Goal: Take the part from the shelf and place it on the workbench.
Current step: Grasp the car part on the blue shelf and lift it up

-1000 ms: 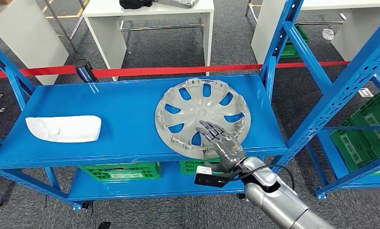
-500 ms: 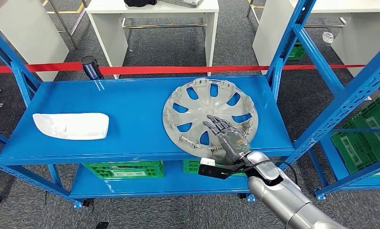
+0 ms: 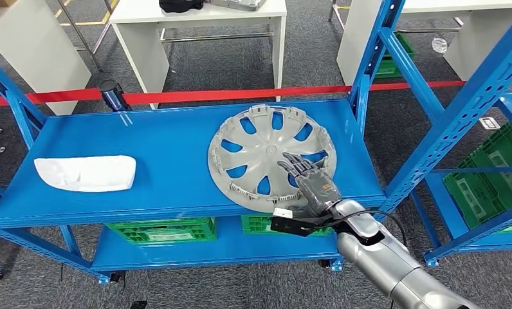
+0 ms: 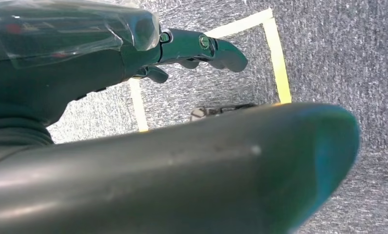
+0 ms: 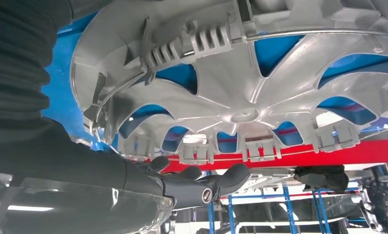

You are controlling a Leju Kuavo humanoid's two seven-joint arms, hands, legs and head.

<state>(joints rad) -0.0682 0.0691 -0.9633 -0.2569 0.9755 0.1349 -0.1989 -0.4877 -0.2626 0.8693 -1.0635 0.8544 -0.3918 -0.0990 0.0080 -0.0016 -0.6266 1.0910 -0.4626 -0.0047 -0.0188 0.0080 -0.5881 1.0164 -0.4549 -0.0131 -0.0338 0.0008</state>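
A grey wheel cover (image 3: 271, 156) lies inner side up on the blue shelf (image 3: 170, 167), toward its right end. My right hand (image 3: 308, 180) reaches over the cover's near right rim with its fingers stretched out flat and apart, holding nothing. The right wrist view looks along those dark fingers (image 5: 202, 187) at the cover's ribbed inside (image 5: 241, 92). My left hand (image 4: 202, 48) hangs down over grey carpet, fingers loosely apart and empty.
A white moulded part (image 3: 86, 172) lies at the shelf's left end. Blue uprights (image 3: 369, 61) flank the shelf on the right. Green crates (image 3: 160, 230) sit on the lower level. Red barrier tape (image 3: 240, 94) and white tables (image 3: 202, 26) stand behind.
My right hand has moved a little farther right along the cover's near rim. The head camera has swayed, shifting the whole scene sideways and back.
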